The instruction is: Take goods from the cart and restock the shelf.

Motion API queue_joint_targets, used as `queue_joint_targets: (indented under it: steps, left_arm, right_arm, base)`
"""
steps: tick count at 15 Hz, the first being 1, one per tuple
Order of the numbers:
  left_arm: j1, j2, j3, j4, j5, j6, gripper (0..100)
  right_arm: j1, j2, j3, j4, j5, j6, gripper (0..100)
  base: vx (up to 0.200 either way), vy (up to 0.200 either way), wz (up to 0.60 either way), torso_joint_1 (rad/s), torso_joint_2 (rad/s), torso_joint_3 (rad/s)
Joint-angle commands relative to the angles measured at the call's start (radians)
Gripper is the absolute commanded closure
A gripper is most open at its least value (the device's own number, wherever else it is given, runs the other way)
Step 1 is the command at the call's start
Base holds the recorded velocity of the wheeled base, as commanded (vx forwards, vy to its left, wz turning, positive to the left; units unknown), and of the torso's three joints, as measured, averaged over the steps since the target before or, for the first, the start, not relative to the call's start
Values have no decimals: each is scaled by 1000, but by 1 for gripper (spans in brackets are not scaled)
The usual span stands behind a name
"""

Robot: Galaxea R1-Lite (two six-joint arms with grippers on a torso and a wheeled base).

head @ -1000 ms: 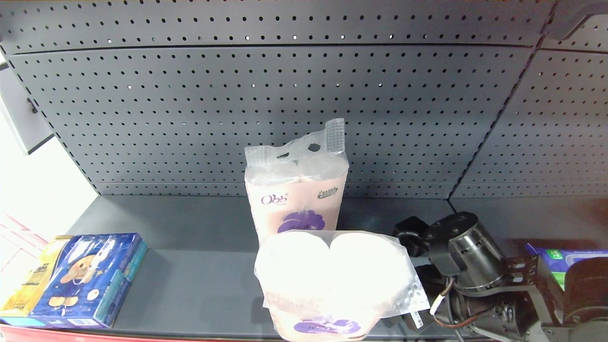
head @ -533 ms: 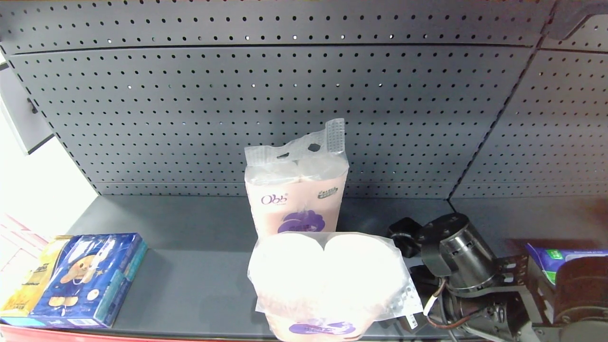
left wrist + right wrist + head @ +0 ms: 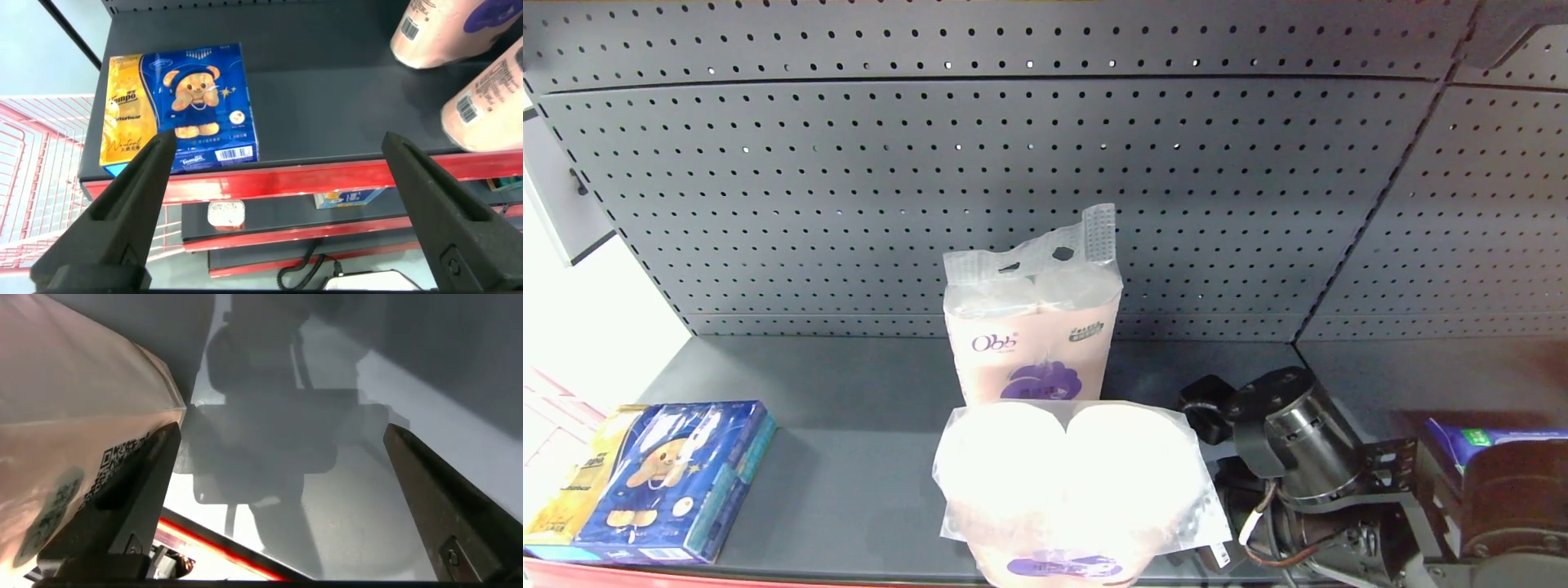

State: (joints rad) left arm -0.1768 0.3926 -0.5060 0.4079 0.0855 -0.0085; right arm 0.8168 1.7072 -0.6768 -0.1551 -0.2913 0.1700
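Black-fingered right gripper (image 3: pixel 278 437) is standing spread wide, grasping nothing, just beside the pink plastic-wrapped toilet roll pack (image 3: pixel 1070 482), which is sitting at the front of the grey metal shelf (image 3: pixel 866 457) before an upright matching pack (image 3: pixel 1031 335). Left gripper (image 3: pixel 278 137) is hovering spread and empty, facing the blue bear-printed tissue box (image 3: pixel 192 102).

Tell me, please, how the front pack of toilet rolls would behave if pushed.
The front pack is probably light for its bulk, being rolled paper. Its loose plastic wrap may crumple under contact. On the smooth shelf it would likely slide.
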Motion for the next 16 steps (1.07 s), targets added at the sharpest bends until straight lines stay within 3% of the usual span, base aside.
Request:
queue_joint_targets:
  steps: [1,16]
  left_arm:
    - [0,0,0,0,0,-1,0]
    - [-1,-17,6,2,0,-5,0]
  right_arm:
    - [21,12,-3,-1,0,2,0]
    - [42,48,-24,-1,0,2,0]
  base:
    - [0,0,0,0,0,0]
    - [0,0,0,0,0,0]
